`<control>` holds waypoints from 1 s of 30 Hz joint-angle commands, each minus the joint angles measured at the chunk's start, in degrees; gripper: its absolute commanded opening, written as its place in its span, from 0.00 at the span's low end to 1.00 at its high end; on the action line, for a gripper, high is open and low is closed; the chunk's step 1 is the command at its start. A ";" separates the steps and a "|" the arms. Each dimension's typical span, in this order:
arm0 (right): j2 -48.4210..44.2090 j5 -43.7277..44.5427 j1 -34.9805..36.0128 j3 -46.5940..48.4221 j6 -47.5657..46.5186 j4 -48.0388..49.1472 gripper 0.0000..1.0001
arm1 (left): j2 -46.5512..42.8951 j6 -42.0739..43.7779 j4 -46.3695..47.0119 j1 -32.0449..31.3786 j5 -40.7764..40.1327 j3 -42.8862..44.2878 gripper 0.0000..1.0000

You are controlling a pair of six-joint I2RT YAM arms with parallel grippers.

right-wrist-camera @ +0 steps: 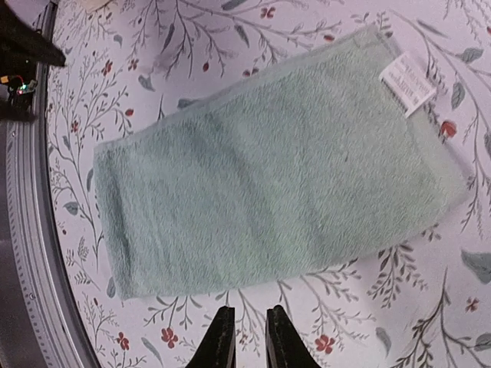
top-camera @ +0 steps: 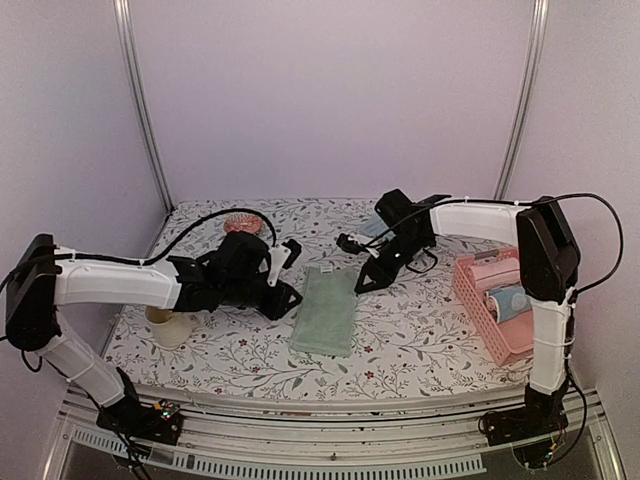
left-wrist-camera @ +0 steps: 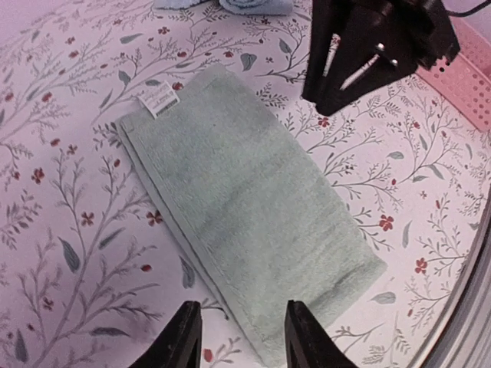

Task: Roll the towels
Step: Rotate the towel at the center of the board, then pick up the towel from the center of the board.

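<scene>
A pale sage green towel (top-camera: pixel 325 310) lies folded flat in the middle of the table, its white label near the middle of the far edge. My left gripper (top-camera: pixel 293 298) hovers at its left edge, open and empty, with the towel's near end showing between the fingertips (left-wrist-camera: pixel 242 310). My right gripper (top-camera: pixel 362 285) hangs just off the towel's far right corner. Its jaws stand a narrow gap apart over bare tablecloth (right-wrist-camera: pixel 248 313) and hold nothing. A light blue towel (top-camera: pixel 372 228) lies bunched behind the right gripper; only its edge (left-wrist-camera: pixel 230 6) reaches the left wrist view.
A pink basket (top-camera: pixel 478 305) at the right holds a pink roll (top-camera: pixel 490 275) and a blue dotted cylinder (top-camera: pixel 512 300). A beige cup (top-camera: pixel 172 325) stands at the left under my left arm. A reddish round object (top-camera: pixel 240 222) sits at the back left.
</scene>
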 commanded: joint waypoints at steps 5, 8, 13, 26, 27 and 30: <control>15.76 5.56 0.09 17.95 4.49 -2.76 0.17 | -8.04 1.47 6.51 -7.49 -9.66 -8.95 0.44; 22.71 10.38 -0.54 24.47 5.80 -2.90 0.16 | -10.34 -0.28 7.48 -7.98 -9.66 -10.36 0.43; 27.65 10.90 -1.27 33.81 4.64 -3.36 0.16 | -11.94 -1.27 8.70 -8.33 -8.88 -12.66 0.43; -7.75 1.38 -1.60 12.38 1.80 7.84 0.25 | -4.20 15.26 8.30 -12.13 -4.84 -9.21 0.53; -11.68 3.10 -1.67 8.95 1.82 10.12 0.29 | -2.88 17.64 7.89 -12.29 -3.99 -8.50 0.52; -19.27 8.82 -2.24 1.15 1.13 14.10 0.65 | 1.39 22.84 6.16 -12.26 -2.61 -5.08 0.50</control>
